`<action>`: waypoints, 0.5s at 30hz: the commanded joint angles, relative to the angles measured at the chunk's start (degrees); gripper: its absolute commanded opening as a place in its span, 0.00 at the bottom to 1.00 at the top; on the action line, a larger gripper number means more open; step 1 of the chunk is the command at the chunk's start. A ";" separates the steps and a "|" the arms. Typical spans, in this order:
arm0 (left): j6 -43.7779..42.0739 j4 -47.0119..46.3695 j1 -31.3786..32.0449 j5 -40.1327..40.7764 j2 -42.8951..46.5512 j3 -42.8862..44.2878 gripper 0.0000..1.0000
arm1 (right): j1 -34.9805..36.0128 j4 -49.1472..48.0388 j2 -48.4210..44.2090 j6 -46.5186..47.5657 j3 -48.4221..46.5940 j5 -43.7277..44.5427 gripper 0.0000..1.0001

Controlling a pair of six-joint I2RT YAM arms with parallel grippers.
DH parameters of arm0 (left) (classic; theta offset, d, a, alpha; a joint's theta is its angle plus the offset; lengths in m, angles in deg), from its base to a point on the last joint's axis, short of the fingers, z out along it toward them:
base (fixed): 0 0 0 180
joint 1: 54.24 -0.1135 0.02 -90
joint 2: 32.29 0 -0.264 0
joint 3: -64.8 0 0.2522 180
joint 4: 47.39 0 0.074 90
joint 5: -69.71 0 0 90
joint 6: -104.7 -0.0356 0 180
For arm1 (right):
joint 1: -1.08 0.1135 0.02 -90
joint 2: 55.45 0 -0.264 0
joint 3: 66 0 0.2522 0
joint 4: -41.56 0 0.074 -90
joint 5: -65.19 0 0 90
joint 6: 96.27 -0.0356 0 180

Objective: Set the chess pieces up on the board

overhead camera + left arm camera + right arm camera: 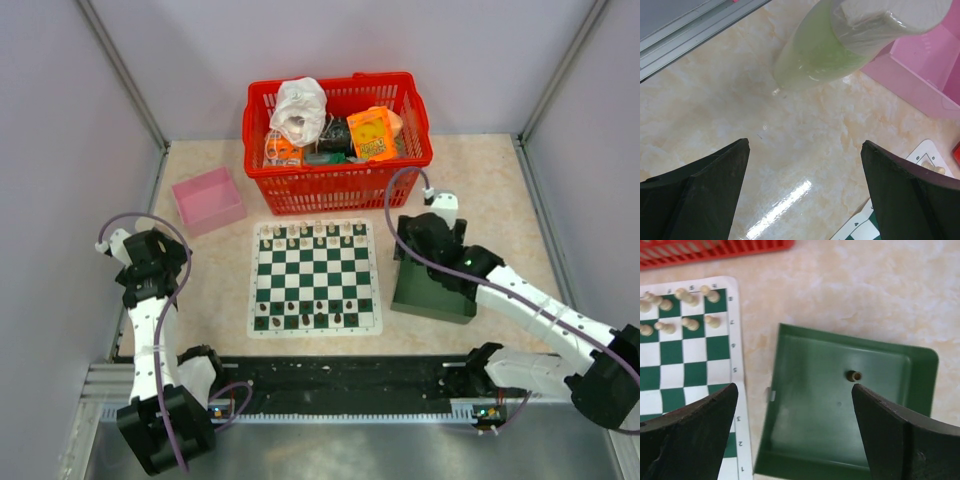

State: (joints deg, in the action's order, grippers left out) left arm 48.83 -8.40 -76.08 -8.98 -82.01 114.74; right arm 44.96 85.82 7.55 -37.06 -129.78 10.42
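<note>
The empty, wide-open right gripper (794, 395) could flick away the tiny chess piece (854, 375) at two o'clock by closing off-centre.

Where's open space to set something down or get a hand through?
Free: table left of board, in front of pink box; table right of basket; board's middle rows. Crowded: board's near and far rows, basket. Tray holds one piece.

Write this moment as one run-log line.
right gripper: open above tray | dark piece: in tray | left gripper: open over table
</note>
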 commanded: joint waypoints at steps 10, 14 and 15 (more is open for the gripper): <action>-0.20 -1.42 -0.39 -1.29 0.76 1.26 0.99 | -22.07 -6.59 0.71 0.73 7.39 -23.97 0.88; 0.06 -2.29 -0.39 -1.46 0.85 0.65 0.99 | -25.24 -7.47 3.08 1.34 7.92 -25.20 0.76; 0.23 -2.99 -0.39 -1.99 0.67 0.21 0.99 | -25.51 -7.65 3.96 1.60 7.92 -25.29 0.73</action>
State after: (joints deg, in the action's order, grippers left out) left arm 48.89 -8.40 -76.13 -10.25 -82.01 114.74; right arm 21.49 81.69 9.32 -36.25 -121.73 -11.44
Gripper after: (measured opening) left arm 0.987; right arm 0.775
